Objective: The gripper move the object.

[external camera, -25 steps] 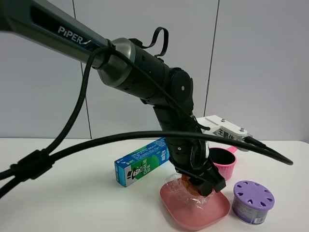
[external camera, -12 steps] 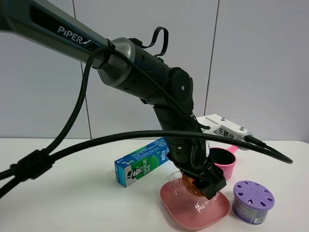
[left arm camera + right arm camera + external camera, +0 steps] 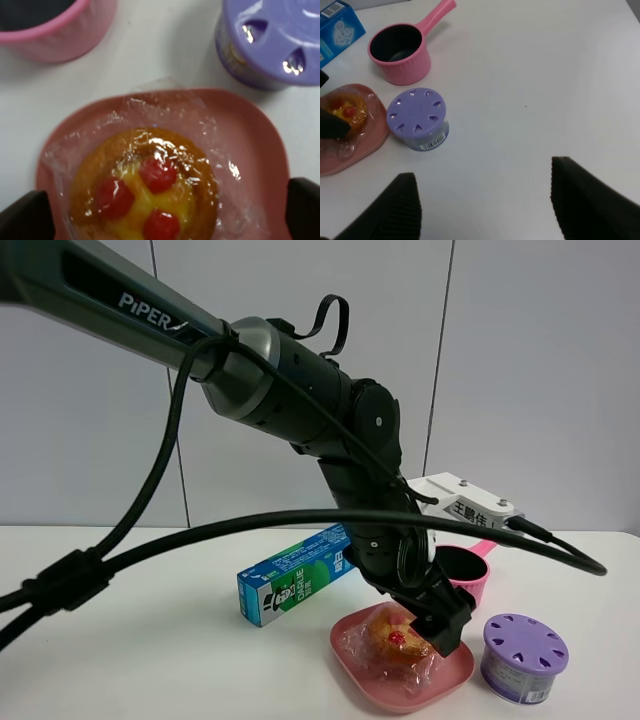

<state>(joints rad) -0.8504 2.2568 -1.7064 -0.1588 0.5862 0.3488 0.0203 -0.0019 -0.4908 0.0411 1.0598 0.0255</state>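
Straddling the wrapped tart (image 3: 145, 195), the left fingers (image 3: 25, 217) stand spread wide, one on each side, not clamping it. The tart rests between them on the pink plate (image 3: 260, 145). Beyond the fingertips, the purple canister (image 3: 270, 40) and pink pot (image 3: 55, 30) stand on the table (image 3: 165, 50). The right fingers (image 3: 395, 210) are spread over bare table, holding nothing.

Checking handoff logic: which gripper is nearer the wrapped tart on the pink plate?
Left. The left gripper hangs just over the tart, jaws open either side of it. The right gripper sits well off, past the purple canister.
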